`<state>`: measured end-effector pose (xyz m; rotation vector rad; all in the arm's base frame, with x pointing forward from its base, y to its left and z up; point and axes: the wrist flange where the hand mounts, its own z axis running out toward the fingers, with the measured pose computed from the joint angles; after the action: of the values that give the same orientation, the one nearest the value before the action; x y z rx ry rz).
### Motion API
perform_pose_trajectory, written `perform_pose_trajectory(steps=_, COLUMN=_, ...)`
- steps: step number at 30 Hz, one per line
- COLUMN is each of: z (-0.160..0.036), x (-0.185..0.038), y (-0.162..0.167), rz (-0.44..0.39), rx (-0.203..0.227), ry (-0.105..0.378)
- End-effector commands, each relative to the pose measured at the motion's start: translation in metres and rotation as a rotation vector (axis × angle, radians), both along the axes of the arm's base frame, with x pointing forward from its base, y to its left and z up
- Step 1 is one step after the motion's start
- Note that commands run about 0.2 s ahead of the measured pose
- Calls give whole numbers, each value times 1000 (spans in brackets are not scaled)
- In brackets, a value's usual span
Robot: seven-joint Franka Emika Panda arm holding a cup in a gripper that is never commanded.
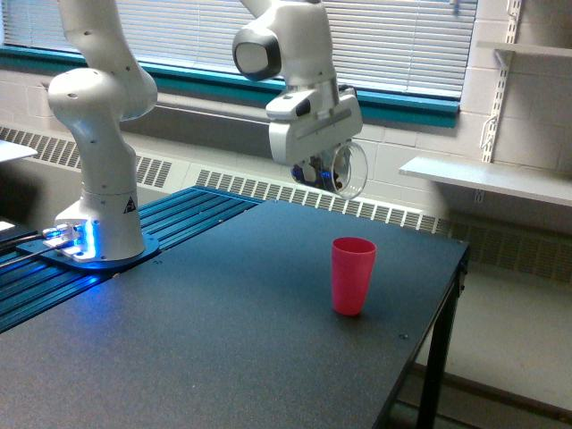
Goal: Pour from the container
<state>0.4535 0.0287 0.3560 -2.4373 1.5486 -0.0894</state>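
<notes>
The gripper (323, 170) hangs from the white arm's wrist above the table, and its fingers are pinched onto the clear cup (343, 170), which lies tipped on its side with its round mouth turned toward the exterior view's right. Some small dark pieces show through the clear wall close to the fingers, though they are too small to make out well. The clear cup is in the air, above the pink cup (353, 275) and a little toward the exterior view's left of it, well apart from it in height. The pink cup stands upright and open on the dark table (206, 349), near the table's edge on the exterior view's right. Far from the pink cup, toward the exterior view's left, the arm's white base (100, 219) sits on a blue ribbed mat (134, 264), with a blue light glowing low beside it. A small triangular sticker shows on the base, but nothing on it can be read. Behind the pink cup, along the wall, runs a long white heater grille (295, 197), and above that a teal window sill (402, 105) under closed white blinds (393, 40). To the exterior view's right of the pink cup, a white shelf (487, 179) is fixed on the block wall beneath a slotted metal rail (497, 80). No brand name or other writing can be read anywhere.
</notes>
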Motion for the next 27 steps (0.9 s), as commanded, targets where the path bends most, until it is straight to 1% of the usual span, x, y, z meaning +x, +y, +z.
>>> perform_pose_trajectory(steps=1, z=-3, x=9, y=10, rz=46, rx=8, ry=-6)
perform_pose_trajectory(steps=12, z=-17, x=18, y=18, rz=63, rx=27, ry=26)
perform_pose_trajectory(steps=21, z=-35, x=26, y=24, rz=75, rx=46, ry=76)
perform_pose_trajectory(steps=27, z=-44, x=32, y=29, rz=85, rx=55, ry=98)
